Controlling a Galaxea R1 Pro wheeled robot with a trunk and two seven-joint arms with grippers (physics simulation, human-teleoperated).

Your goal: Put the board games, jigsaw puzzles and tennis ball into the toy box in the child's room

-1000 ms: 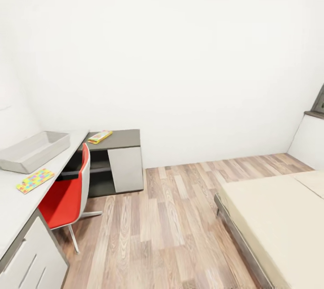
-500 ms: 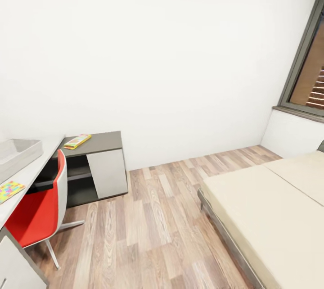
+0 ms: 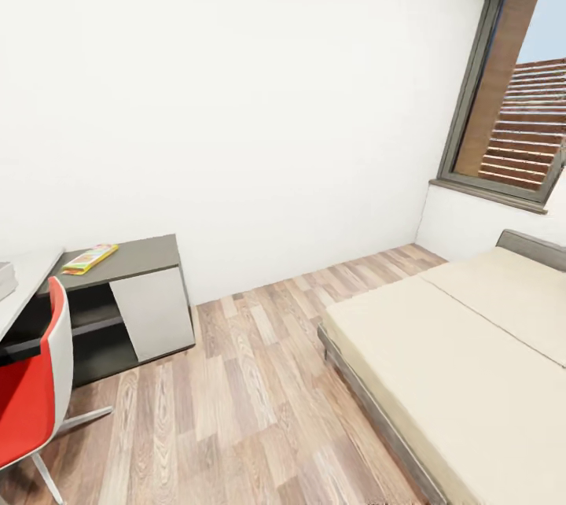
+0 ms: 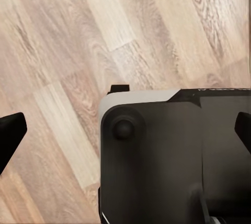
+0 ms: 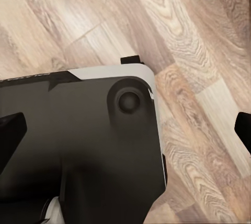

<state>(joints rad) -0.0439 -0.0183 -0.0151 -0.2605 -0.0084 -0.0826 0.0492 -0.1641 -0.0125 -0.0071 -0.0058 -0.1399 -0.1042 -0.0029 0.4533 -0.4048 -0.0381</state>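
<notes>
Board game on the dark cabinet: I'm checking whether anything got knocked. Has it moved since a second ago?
No. The board game sits at the same corner of the dark cabinet; the camera turned.

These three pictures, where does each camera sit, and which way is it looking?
Head view: on the robot's head, looking forward and down across the wooden floor toward the bed, window and the table with a board game.
Left wrist view: on the left arm, looking down at the floor; the open left end effector and the robot's dark base show.
Right wrist view: likewise; the open right end effector shows above the base.
Shared: floor planks and base.
</notes>
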